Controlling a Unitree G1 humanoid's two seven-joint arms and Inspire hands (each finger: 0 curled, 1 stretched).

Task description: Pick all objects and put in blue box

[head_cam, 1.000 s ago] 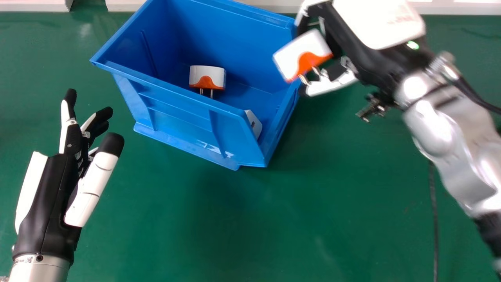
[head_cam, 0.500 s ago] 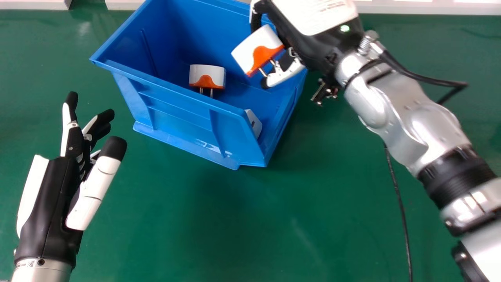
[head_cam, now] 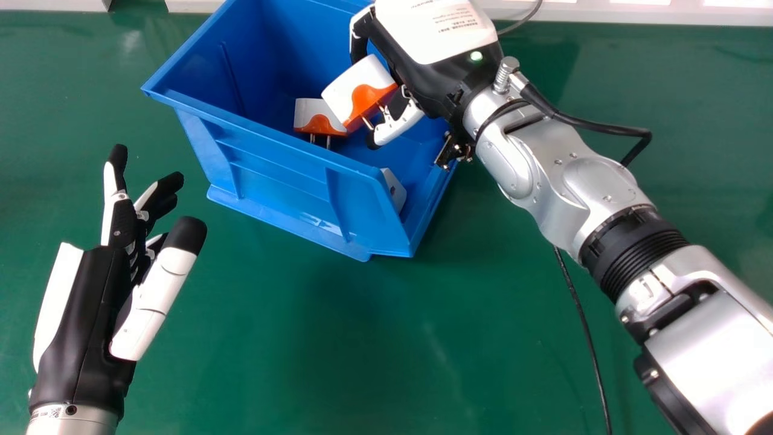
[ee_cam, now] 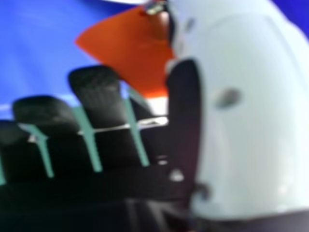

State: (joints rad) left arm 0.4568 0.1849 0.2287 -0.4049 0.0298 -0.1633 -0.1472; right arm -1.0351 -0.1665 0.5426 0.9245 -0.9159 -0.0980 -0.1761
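A white and orange plastic plug adapter with two metal prongs (head_cam: 356,90) lies tilted between the thumb and fingers of the right hand (head_cam: 426,69), pinched over the open blue plastic box (head_cam: 272,181). In the head view it partly overlaps a second white and orange adapter (head_cam: 310,109) inside the box; whether the two touch cannot be told. A white piece (head_cam: 394,188), partly hidden by the box wall, lies in the box's near right corner. The box stands on the green worktop (head_cam: 302,362). The left hand (head_cam: 81,320), at the head view's left, has its fingers extended, thumb apart.
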